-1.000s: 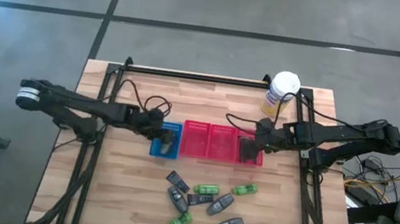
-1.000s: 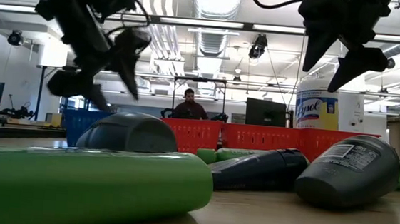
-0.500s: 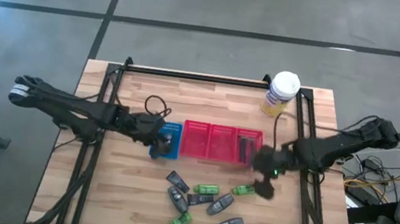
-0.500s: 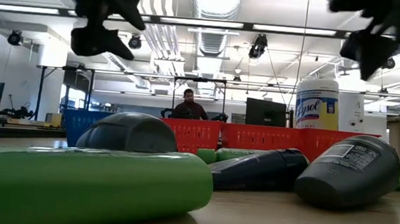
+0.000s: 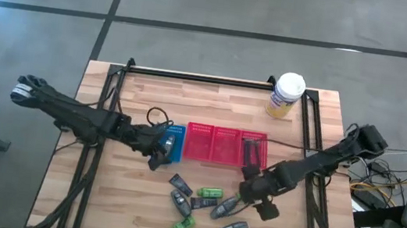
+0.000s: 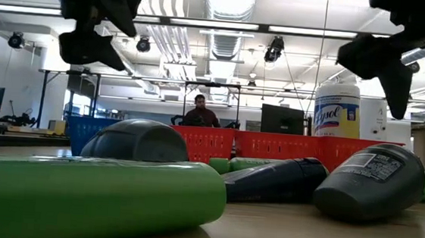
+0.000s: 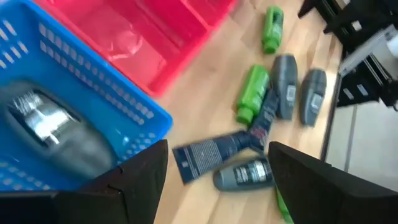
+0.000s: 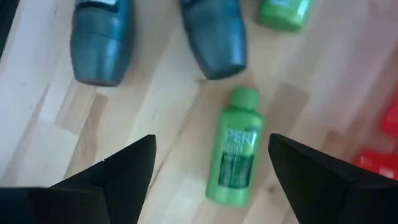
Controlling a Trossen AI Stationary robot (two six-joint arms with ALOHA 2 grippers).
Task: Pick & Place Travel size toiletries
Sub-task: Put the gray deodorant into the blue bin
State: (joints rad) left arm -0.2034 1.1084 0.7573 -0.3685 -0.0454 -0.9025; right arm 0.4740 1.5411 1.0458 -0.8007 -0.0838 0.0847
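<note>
The right end effector (image 8: 208,180) hung spread wide and empty above a green bottle (image 8: 236,147) lying flat on the desk (image 5: 121,198), directly ahead between its fingers. The bottle's long axis ran roughly fore-and-aft between them, cap (image 8: 245,98) pointing away. By my reckoning the right arm was clearly the nearer one. Smooth glossy plastic, round-bodied, so it might roll. Two grey oval bottles (image 8: 99,37) lay just beyond, matte and flattish. The left end effector (image 7: 217,171), also open and empty, hovered by the blue mesh tray (image 7: 81,99), which held a grey item (image 7: 59,134).
</note>
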